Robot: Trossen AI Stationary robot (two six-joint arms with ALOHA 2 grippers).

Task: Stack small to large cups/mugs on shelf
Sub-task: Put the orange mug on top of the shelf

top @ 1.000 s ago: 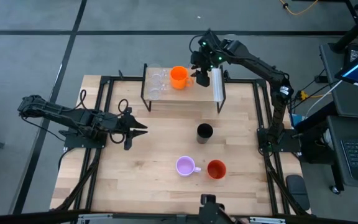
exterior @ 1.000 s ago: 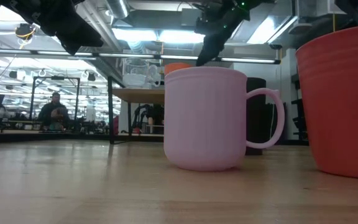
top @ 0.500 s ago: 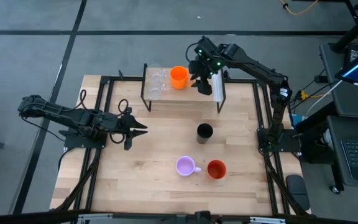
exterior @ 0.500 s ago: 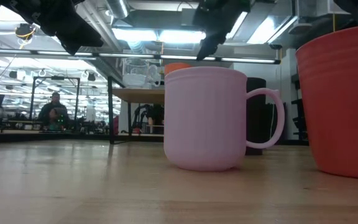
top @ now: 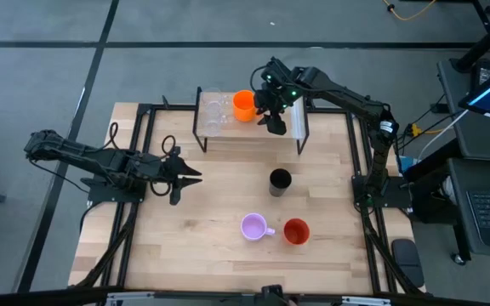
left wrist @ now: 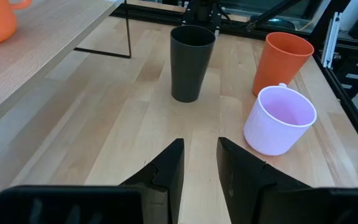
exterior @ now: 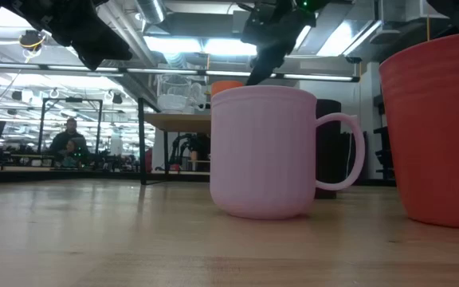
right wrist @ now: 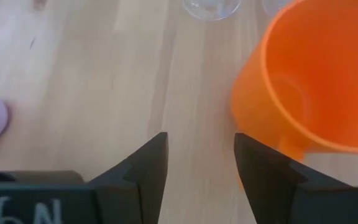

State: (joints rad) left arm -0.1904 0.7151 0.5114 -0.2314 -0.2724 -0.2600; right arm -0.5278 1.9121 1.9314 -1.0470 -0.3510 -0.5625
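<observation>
Glass cups [top: 213, 112] and the orange mug [top: 243, 105] stand on the shelf [top: 249, 135]. Right gripper [top: 272, 121], fingers apart and empty, is close beside the mug; three vessels remain.

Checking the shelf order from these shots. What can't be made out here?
- Glass cups: high view, too faint to count or separate.
- Orange mug: right wrist view, cut by the frame edge.
- Black cup: low view, mostly hidden behind the lilac mug.
- Red-orange cup: low view, cut by the frame edge.
</observation>
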